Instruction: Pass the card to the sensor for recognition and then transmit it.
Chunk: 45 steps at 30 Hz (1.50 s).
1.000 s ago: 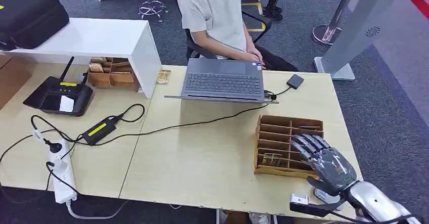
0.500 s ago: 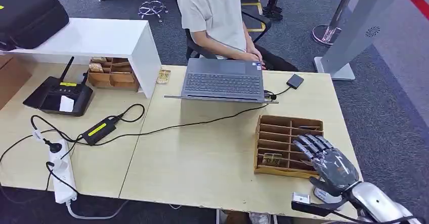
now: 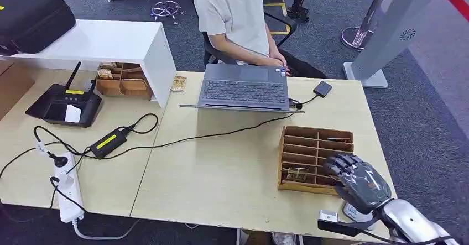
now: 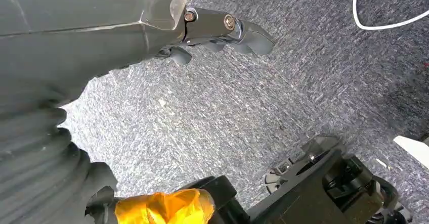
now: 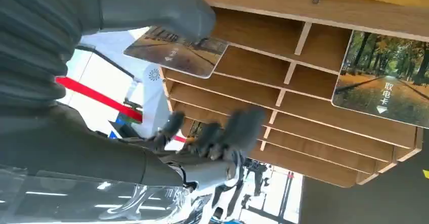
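Two pale wooden tables (image 3: 221,178) stand edge to edge on grey carpet (image 3: 426,134), and a person (image 3: 235,18) sits at the far side behind an open laptop (image 3: 246,87). On the tables lie a black antenna device (image 3: 63,104), a white power strip (image 3: 66,187) and a black adapter (image 3: 108,141) whose yellow label is too small to read. A white shelf (image 3: 110,43) bears a black case (image 3: 30,15). Near the right front corner lies a slotted wooden card holder (image 3: 315,142) with cards in it. The right hand (image 3: 357,178) rests over the holder's near right end, fingers curled down into it.

From the left wrist, grey carpet with a white cable (image 4: 384,24) lies below. The left hand (image 4: 217,29) hangs above it, fingers stretched out with nothing in them.

From the right wrist, the holder's slots fill the background. One card (image 5: 177,52) showing a tree-lined path has a corner under the thumb (image 5: 162,11), while the dark fingers (image 5: 222,130) curl apart from it; whether it is gripped, I cannot tell. A second card (image 5: 384,82), with autumn trees, reads "取电卡" above a small arrow.
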Motion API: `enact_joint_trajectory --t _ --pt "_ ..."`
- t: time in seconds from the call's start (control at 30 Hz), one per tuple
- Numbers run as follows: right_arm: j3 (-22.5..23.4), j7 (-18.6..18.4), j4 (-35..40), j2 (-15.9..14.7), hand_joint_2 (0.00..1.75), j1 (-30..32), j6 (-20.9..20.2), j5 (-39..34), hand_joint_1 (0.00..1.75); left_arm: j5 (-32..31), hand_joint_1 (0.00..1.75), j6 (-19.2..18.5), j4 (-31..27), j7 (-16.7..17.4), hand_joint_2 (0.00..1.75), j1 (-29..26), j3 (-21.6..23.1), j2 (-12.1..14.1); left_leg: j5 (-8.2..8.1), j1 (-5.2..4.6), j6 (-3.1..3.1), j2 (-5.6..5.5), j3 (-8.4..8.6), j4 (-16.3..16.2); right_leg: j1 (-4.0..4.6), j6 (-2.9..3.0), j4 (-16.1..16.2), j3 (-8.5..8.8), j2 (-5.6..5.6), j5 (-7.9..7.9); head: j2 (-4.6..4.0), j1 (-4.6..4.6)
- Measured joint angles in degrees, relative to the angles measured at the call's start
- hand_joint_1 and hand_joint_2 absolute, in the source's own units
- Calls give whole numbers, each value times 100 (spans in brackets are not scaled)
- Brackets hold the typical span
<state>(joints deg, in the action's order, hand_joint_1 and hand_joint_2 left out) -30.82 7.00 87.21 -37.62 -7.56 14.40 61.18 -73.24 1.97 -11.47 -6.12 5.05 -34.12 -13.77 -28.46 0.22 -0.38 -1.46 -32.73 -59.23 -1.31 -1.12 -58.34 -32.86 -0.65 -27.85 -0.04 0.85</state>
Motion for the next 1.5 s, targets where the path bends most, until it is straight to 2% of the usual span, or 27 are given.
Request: enact_joint_trajectory --t 1.3,1.5 --pt "-9 168 -31 90 175 -68 -120 -157 175 -70 0 -111 0 -28 175 9 0 -4 0 0 0 -1 0 0 0 0 -1 1 1 0 0 0" --pt "-103 273 -57 133 175 -352 -98 -96 175 -114 0 -57 0 -59 175 11 0 -4 1 0 0 5 -1 0 -1 1 -3 0 -2 3 0 0"
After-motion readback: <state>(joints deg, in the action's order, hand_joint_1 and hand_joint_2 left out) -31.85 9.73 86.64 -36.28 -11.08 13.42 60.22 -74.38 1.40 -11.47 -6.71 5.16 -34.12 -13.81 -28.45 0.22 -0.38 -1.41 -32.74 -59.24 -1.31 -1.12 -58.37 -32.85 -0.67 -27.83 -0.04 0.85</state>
